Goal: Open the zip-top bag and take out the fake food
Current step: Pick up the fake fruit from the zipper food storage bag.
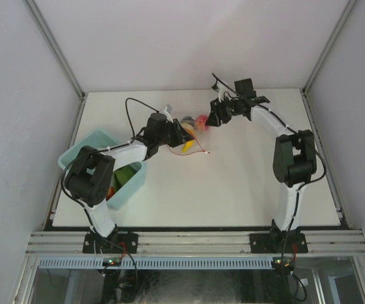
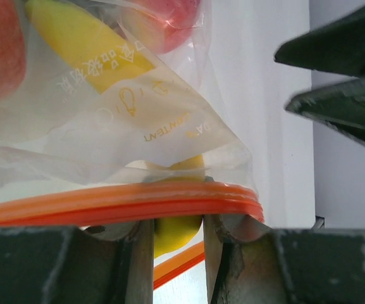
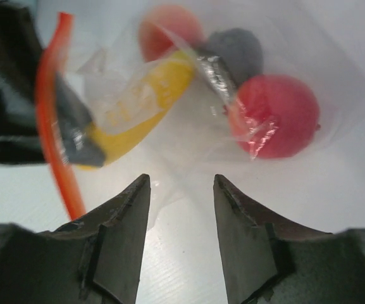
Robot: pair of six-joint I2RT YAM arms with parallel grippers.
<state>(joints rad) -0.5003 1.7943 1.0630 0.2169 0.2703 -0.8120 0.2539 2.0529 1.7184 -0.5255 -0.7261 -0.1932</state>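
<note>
Light blue bin (image 1: 133, 183) sits far left. Left gripper (image 2: 177, 251): jaws narrowly apart at the zip strip (image 2: 106, 209) of the zip-top bag (image 2: 169, 126). The wrist view is too close, so I can't tell if they pinch film. Bag lies mid-table, between the arms. I judge it light, soft, crinkly and slippery; I'd take the stiffer strip, not the film. Fake food (image 3: 274, 117) inside looks hard and likely to roll. Right gripper (image 3: 181, 196): jaws parted, empty, just short of the bag. Only the right wrist view shows the banana (image 3: 141, 104) and a dark piece clearly; the top view gives blobs.
</note>
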